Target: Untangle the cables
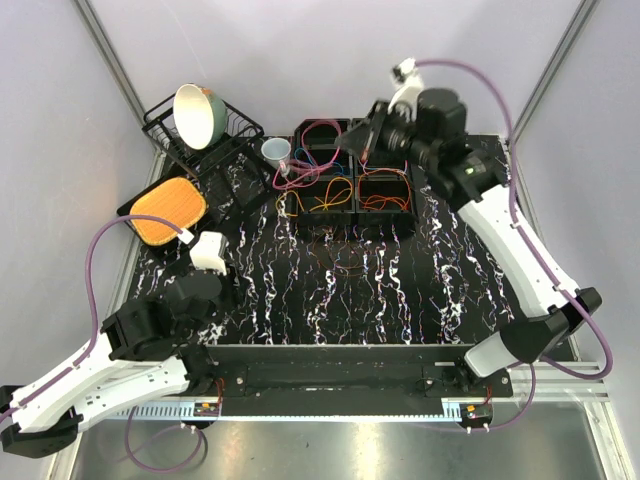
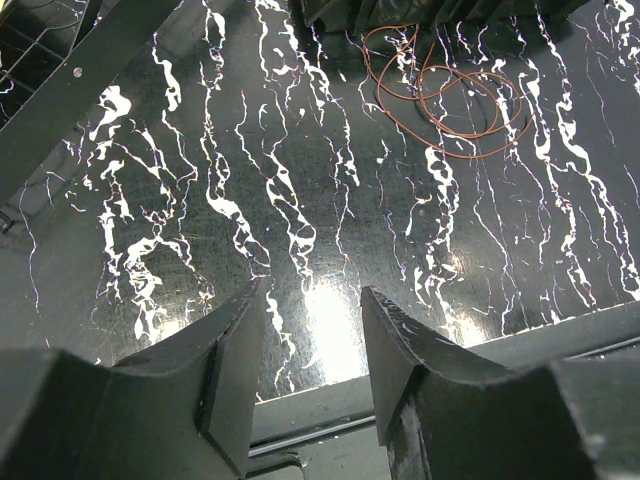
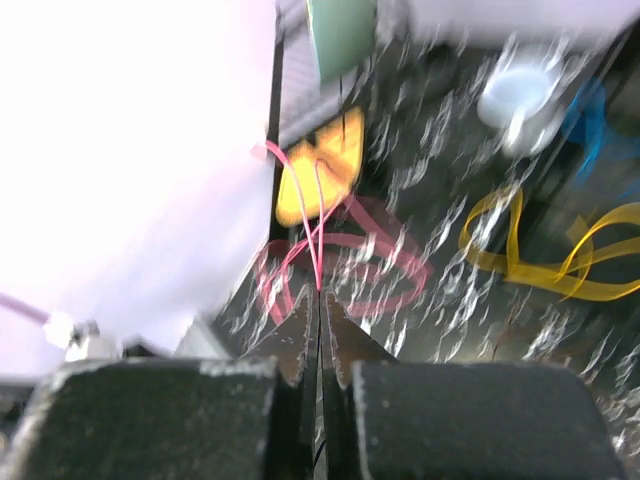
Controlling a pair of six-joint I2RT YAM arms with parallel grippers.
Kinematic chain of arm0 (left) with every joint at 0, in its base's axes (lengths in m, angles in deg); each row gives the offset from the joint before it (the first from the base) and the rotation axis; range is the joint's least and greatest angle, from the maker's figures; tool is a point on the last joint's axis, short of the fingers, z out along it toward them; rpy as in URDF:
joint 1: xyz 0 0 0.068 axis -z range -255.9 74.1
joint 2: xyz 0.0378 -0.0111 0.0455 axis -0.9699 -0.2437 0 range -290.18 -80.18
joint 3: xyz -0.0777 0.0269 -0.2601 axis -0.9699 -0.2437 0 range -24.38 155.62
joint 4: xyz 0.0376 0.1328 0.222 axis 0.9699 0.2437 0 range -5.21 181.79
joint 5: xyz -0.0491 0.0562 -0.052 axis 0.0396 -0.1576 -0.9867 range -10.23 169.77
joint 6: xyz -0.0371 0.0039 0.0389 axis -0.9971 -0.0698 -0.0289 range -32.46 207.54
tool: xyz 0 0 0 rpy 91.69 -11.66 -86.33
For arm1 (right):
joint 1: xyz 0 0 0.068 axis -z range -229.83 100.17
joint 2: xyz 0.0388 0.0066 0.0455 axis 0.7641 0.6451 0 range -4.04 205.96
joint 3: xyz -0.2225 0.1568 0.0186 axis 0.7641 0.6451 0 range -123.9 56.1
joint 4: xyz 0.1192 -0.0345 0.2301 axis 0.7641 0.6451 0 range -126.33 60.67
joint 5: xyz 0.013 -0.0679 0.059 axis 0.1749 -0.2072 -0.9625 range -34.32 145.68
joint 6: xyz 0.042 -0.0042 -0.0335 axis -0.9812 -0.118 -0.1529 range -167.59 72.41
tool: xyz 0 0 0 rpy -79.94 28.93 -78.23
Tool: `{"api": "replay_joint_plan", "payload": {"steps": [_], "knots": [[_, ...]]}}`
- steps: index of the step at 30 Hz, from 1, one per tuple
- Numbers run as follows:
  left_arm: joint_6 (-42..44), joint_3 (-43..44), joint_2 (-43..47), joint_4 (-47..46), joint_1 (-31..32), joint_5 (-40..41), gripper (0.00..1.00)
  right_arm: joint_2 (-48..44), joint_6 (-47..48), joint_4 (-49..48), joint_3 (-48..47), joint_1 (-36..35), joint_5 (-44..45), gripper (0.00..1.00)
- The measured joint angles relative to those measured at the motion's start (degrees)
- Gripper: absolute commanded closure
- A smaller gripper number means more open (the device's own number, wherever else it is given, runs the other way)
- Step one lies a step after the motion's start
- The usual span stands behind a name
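Note:
Thin cables lie in a black four-part tray [image 1: 355,172]: purple, red and blue loops [image 1: 318,140] at the back left, yellow and orange loops [image 1: 320,200] at the front left, orange-red loops [image 1: 385,198] at the front right. My right gripper [image 1: 352,145] hovers over the tray's back, shut on a pink-red cable [image 3: 318,235] whose loops [image 3: 340,272] hang blurred below the fingertips [image 3: 320,292]. A yellow cable [image 3: 540,262] lies to its right. A thin brown cable [image 2: 440,95] lies coiled on the table, also faint in the top view [image 1: 350,255]. My left gripper [image 2: 312,300] is open and empty, low over the table's front left [image 1: 222,285].
A wire rack [image 1: 200,135] with a green-and-white bowl [image 1: 198,112] stands at the back left, an orange sponge-like pad [image 1: 168,210] on a black tray in front of it. A white cup [image 1: 277,152] stands left of the cable tray. A metal rail [image 1: 330,365] runs along the near edge.

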Motion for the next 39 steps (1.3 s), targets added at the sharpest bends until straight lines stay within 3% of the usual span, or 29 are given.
{"api": "replay_joint_plan", "payload": {"steps": [6,14,15,16,17,18,32,39], "knots": [[0.0,0.0,0.0,0.0,0.0,0.0,0.55,5.1,4.1,4.5,-15.4,1.5,7.0,1.0],[0.0,0.0,0.0,0.0,0.0,0.0,0.53,11.4,8.0,10.4,-21.3,2.3,12.5,1.0],[0.0,0.0,0.0,0.0,0.0,0.0,0.46,12.1,8.4,11.1,-21.7,2.5,13.2,1.0],[-0.1,0.0,0.0,0.0,0.0,0.1,0.23,12.8,8.8,11.6,-22.2,2.9,13.8,1.0],[-0.1,0.0,0.0,0.1,0.0,0.3,0.08,13.4,9.1,12.2,-22.8,3.2,14.3,1.0],[-0.1,0.0,0.0,0.2,0.0,0.7,0.01,14.1,9.4,12.9,-23.6,3.6,15.0,1.0],[-3.7,-1.0,4.9,-1.3,-0.1,6.2,0.01,34.9,14.0,18.3,-49.9,10.5,17.0,1.0],[-1.3,-5.3,13.0,-6.2,-0.1,3.2,0.01,42.6,16.4,17.6,-52.9,14.1,18.8,1.0]]}}
